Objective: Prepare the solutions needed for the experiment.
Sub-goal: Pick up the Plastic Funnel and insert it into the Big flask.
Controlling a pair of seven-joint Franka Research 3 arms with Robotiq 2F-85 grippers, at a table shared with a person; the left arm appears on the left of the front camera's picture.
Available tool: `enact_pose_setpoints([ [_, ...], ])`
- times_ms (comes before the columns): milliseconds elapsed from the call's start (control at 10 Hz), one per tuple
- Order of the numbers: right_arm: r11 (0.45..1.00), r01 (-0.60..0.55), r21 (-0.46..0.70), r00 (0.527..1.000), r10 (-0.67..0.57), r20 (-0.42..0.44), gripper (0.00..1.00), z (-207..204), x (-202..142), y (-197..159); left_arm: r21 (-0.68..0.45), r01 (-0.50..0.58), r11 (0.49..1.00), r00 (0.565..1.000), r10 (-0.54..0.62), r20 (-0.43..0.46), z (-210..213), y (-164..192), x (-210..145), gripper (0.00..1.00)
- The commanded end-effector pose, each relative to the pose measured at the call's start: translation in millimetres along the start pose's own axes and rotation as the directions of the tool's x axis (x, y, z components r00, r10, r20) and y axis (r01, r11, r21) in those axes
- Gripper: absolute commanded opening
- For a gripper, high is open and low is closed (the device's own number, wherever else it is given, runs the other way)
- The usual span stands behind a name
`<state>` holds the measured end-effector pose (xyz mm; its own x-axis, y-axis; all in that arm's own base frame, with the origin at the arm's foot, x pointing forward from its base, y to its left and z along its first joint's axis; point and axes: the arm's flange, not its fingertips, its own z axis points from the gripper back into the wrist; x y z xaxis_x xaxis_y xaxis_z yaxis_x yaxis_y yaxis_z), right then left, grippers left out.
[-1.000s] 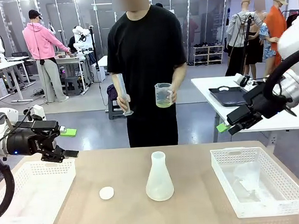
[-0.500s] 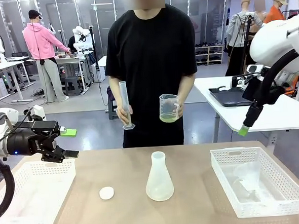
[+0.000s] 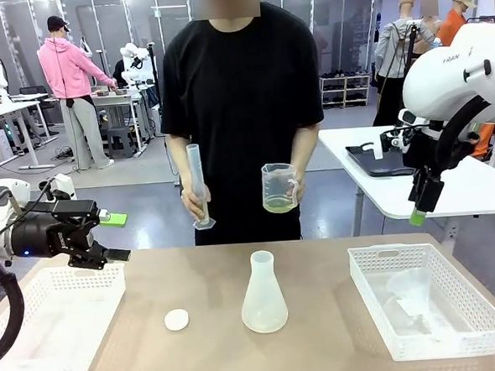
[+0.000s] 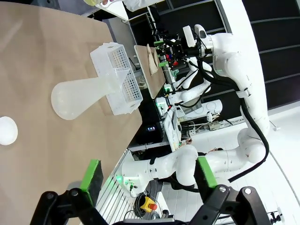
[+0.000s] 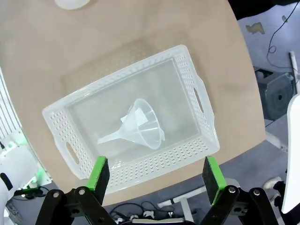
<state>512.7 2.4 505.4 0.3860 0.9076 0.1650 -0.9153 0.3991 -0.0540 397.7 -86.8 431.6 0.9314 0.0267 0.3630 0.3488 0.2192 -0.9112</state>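
The conical flask [image 3: 263,292] stands upright alone mid-desk [image 3: 324,340], with bare surface all round it except a small white cap [image 3: 177,319] lying to its left, so there is open passage to it from either side and from above. The left basket [image 3: 54,323] and the right basket [image 3: 442,342], which holds a clear funnel [image 5: 140,126], fill the desk's two ends. The left end effector [image 3: 116,236] hangs with jaws apart over the left basket's far edge, and the right end effector [image 3: 417,215] hangs high beyond the right basket's far corner. Past the far edge, behind the flask, a person holds a graduated cylinder [image 3: 197,188] and a measuring jug [image 3: 278,188] above desk level.
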Motion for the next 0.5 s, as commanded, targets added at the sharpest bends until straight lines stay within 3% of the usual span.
enact_pose_setpoints([
  [0, 1.000, 0.018, 0.021, 1.000, -0.018, 0.013, 1.00, 2.7, -2.0, -0.9, -0.017, -0.002, 1.000, 1.000, 0.002, -0.003, 0.4, -0.6, -0.4, 1.00],
  [200, 1.000, 0.005, 0.005, 1.000, -0.005, 0.000, 1.00, 0.1, -2.2, -0.5, -0.017, -0.002, 1.000, 1.000, 0.002, -0.003, 0.4, -0.6, -0.4, 1.00],
  [300, 0.984, -0.176, -0.009, 0.983, 0.176, -0.055, 1.00, -8.4, -1.8, -0.5, -0.017, -0.002, 1.000, 1.000, 0.002, -0.003, 0.4, -0.6, -0.4, 1.00],
  [400, 0.973, -0.231, -0.005, 0.968, 0.229, -0.102, 1.00, -14.8, -1.3, -1.7, -0.017, -0.002, 1.000, 1.000, 0.002, -0.003, 0.4, -0.6, -0.4, 1.00],
])
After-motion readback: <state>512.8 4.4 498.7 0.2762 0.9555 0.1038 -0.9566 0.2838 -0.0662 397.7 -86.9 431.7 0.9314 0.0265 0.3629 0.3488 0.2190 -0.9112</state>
